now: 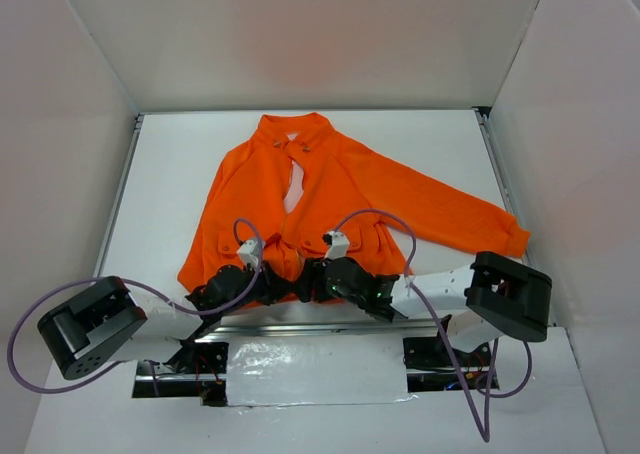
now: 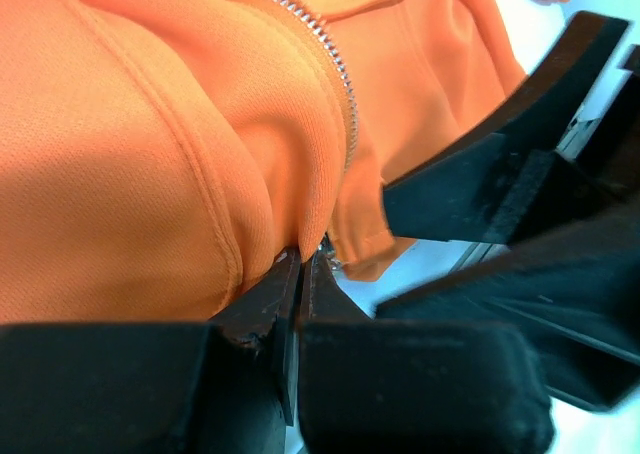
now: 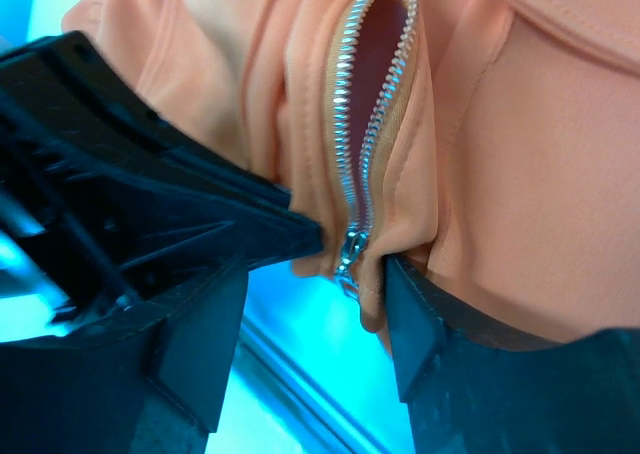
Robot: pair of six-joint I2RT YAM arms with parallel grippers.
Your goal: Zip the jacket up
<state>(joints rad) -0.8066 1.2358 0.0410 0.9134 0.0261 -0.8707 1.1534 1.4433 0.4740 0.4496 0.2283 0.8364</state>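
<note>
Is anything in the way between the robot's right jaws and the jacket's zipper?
Yes, the left gripper's fingers. The right gripper has its jaws apart on either side of the zipper pull at the bottom of the jacket. The jacket's own fabric is there too.

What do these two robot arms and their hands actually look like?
Both arms are white links joined by chunky black motor housings, the left arm and right arm alike. A purple cable loops along each. A small white block sits at each wrist. The left hand and right hand each have two matte black wedge-shaped fingers.
</note>
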